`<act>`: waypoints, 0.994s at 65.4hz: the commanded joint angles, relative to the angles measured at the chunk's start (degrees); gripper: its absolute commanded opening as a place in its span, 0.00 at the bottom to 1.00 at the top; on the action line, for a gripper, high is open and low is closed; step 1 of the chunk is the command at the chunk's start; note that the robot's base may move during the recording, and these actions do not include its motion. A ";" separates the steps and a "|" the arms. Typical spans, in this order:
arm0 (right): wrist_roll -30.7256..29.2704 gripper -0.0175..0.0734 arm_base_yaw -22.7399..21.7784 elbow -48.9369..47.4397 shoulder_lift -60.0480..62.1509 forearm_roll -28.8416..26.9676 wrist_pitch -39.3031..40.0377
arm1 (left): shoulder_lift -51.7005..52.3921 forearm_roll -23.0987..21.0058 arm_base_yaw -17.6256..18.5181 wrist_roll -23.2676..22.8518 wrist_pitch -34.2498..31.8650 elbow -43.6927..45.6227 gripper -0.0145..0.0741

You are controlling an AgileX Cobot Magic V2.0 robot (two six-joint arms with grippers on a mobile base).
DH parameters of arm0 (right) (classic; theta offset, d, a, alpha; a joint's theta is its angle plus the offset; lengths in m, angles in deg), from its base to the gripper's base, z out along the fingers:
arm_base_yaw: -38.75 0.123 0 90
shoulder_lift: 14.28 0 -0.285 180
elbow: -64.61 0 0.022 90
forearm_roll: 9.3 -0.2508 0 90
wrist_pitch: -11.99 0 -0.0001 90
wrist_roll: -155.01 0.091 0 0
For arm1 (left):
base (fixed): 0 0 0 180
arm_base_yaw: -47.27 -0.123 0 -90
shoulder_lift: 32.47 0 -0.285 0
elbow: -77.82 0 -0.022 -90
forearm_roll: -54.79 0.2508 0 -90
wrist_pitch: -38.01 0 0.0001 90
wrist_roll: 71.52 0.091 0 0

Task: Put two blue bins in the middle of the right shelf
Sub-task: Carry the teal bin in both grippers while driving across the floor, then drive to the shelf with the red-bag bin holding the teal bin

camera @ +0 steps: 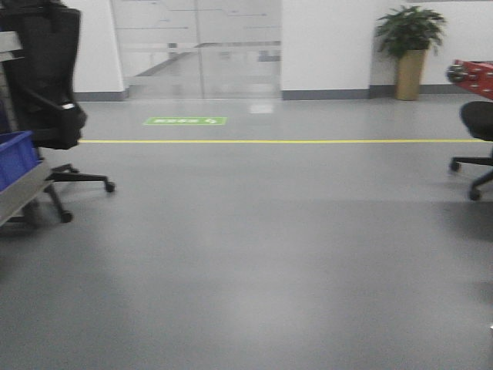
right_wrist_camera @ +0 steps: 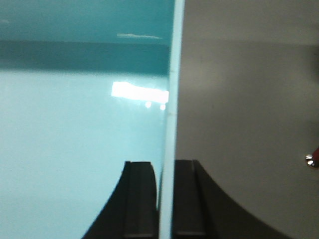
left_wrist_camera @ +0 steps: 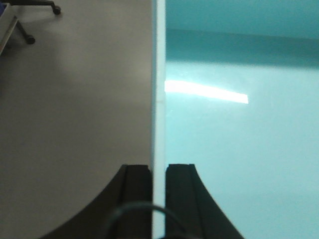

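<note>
Front: one dark blue plastic bin (camera: 15, 158) sat at nine o'clock on a grey metal shelf (camera: 23, 193). Left wrist: the left pincer (left_wrist_camera: 158, 172) pinched the thin wall of one glossy turquoise plastic bin (left_wrist_camera: 239, 149). Right wrist: the right pincer (right_wrist_camera: 166, 169) pinched a matching turquoise wall.

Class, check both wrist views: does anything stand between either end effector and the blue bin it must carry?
Nothing visible. The left end effector and right end effector each straddle a wall of the bin directly.
</note>
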 commanded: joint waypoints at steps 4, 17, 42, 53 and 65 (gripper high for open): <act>-0.28 0.02 0.71 -0.88 0.83 -3.77 5.56 | 0.97 -1.93 0.81 -0.94 -11.40 0.86 0.04; -0.28 0.02 0.71 -0.88 0.83 -3.77 5.56 | 0.97 -1.93 0.81 -0.94 -11.40 0.86 0.04; -0.28 0.02 0.71 -0.88 0.83 -3.77 5.56 | 0.97 -1.93 0.81 -0.94 -11.40 0.86 0.04; -0.28 0.02 0.71 -0.88 0.83 -3.77 5.56 | 0.97 -1.93 0.81 -0.94 -11.40 0.86 0.04; -0.28 0.02 0.71 -0.88 0.83 -3.77 5.56 | 0.97 -1.93 0.81 -0.94 -11.40 0.86 0.04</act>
